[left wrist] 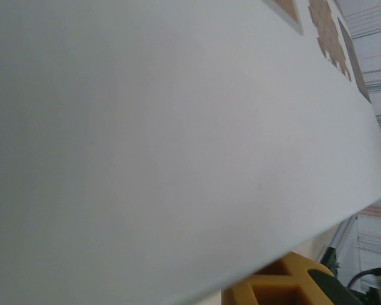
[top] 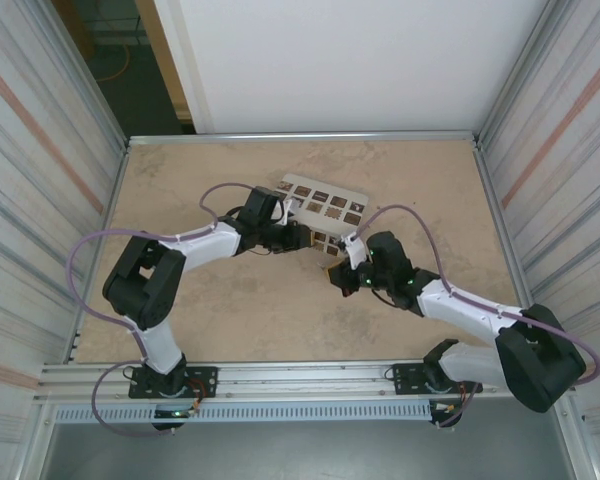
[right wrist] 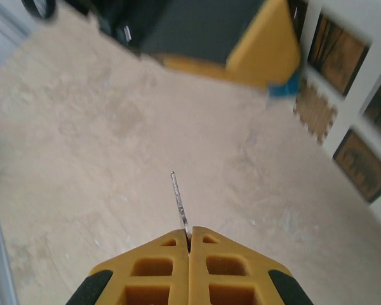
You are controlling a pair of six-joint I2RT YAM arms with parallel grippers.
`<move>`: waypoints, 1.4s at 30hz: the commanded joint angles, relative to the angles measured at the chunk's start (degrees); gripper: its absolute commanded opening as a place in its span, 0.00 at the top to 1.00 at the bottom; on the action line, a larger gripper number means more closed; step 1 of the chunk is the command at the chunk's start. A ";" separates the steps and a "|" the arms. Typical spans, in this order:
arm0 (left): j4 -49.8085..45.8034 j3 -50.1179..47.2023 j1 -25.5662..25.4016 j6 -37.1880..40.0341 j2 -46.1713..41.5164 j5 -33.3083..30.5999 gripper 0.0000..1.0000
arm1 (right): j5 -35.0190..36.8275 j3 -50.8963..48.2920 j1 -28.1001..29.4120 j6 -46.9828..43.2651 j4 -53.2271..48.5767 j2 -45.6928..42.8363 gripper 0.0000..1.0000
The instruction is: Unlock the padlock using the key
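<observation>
Two claws meet beside one white box with brown grid squares, lying on the surface. The right claw is pinched closed on one key, near the box, its thin silvery blade pointing straight out from the fingertips. One small blue padlock, blurred, is held above the surface at the left claw's fingertips.
</observation>
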 commanded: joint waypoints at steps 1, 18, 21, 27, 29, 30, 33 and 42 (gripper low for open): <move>-0.27 1.79 -0.43 -2.80 -3.65 3.52 0.79 | 5.24 -2.16 1.18 -2.55 5.02 0.10 1.00; -0.27 1.15 -0.45 -5.85 -5.69 4.73 0.79 | 13.22 -5.15 3.35 -3.82 20.94 9.63 1.00; -0.55 1.17 -0.44 -5.83 -5.86 4.78 0.79 | 13.26 -4.89 3.31 -3.32 23.39 11.26 1.00; -0.96 1.14 -0.54 -5.83 -6.29 4.96 0.79 | 12.83 -4.53 2.69 -3.00 26.96 13.30 1.00; -1.05 1.14 -0.54 -5.84 -6.29 4.95 0.79 | 12.56 -4.50 2.22 -2.83 27.92 13.83 1.00; -1.07 1.22 -0.54 -5.84 -6.31 5.00 0.79 | 12.49 -4.37 1.88 -2.74 28.14 14.12 1.00; -1.05 1.12 -0.63 -5.76 -6.30 5.13 0.79 | 12.23 -4.30 1.17 -2.40 29.22 14.47 1.00; -1.05 0.77 -0.67 -5.70 -6.48 4.82 0.79 | 10.85 -2.82 0.05 -1.86 29.58 15.68 1.00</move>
